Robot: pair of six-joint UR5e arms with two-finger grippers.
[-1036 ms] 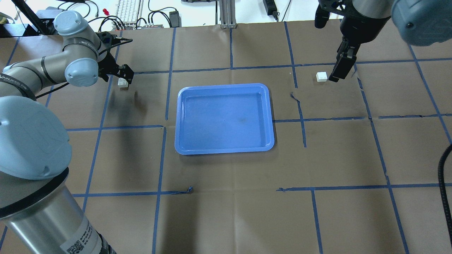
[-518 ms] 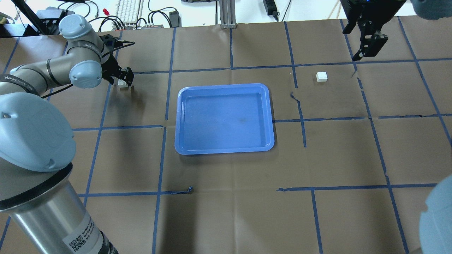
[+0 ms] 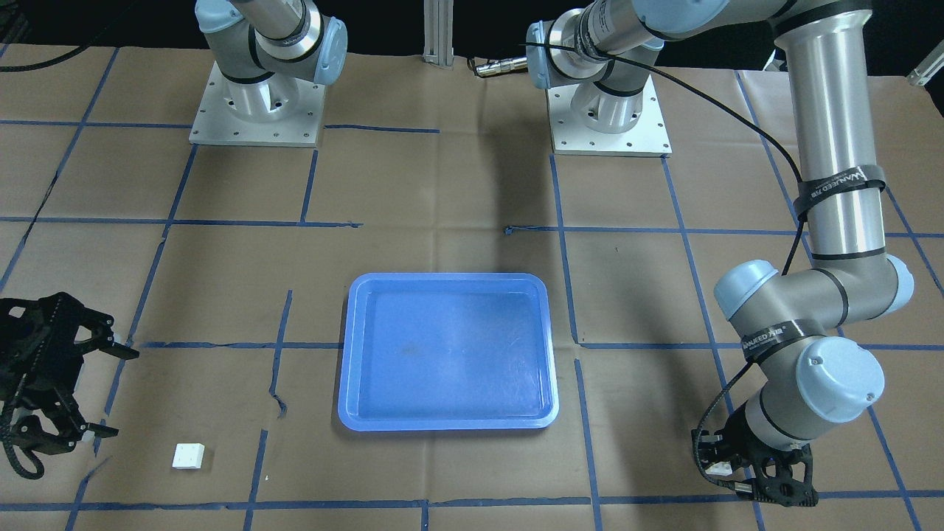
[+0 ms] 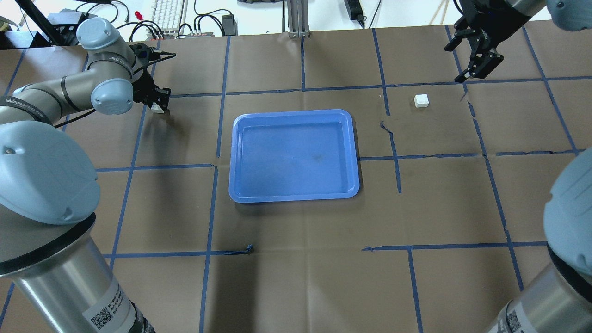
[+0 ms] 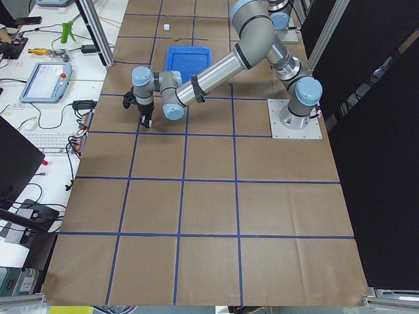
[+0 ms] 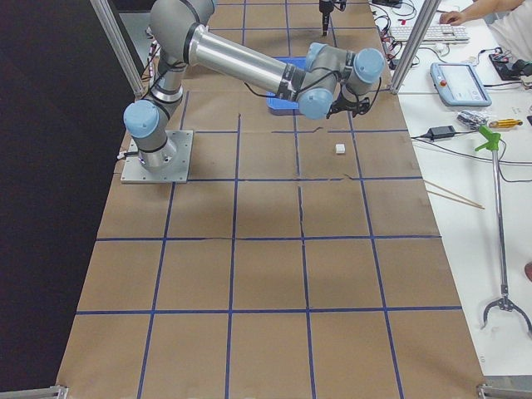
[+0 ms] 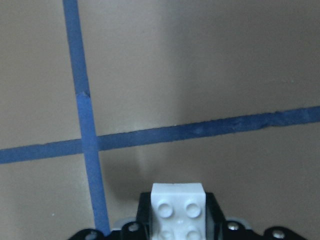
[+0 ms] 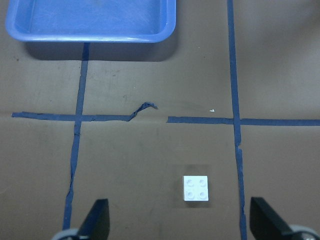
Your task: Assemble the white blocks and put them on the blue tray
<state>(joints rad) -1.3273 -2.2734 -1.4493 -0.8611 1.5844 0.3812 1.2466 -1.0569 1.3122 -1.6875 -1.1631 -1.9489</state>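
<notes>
The blue tray (image 4: 233, 157) lies empty mid-table; it also shows in the front view (image 3: 345, 354) and the right wrist view (image 8: 90, 36). My left gripper (image 4: 158, 102) is shut on a white block (image 7: 178, 209), low over the paper left of the tray; the block also shows in the front view (image 3: 714, 466). A second white block (image 4: 421, 100) lies loose on the paper right of the tray, studs up (image 8: 196, 188). My right gripper (image 4: 455, 64) is open and empty, raised beyond and to the right of that block (image 3: 189, 455).
Brown paper with blue tape grid lines (image 4: 393, 157) covers the table. Both arm bases (image 3: 254, 110) stand at the robot's edge. Keyboard and cables (image 4: 166, 14) lie beyond the far edge. A person (image 6: 499, 25) sits at the side bench.
My right gripper has come down and pulled back from beside the loose white block, with its jaws still spread wide. My left gripper has closed on its block.
</notes>
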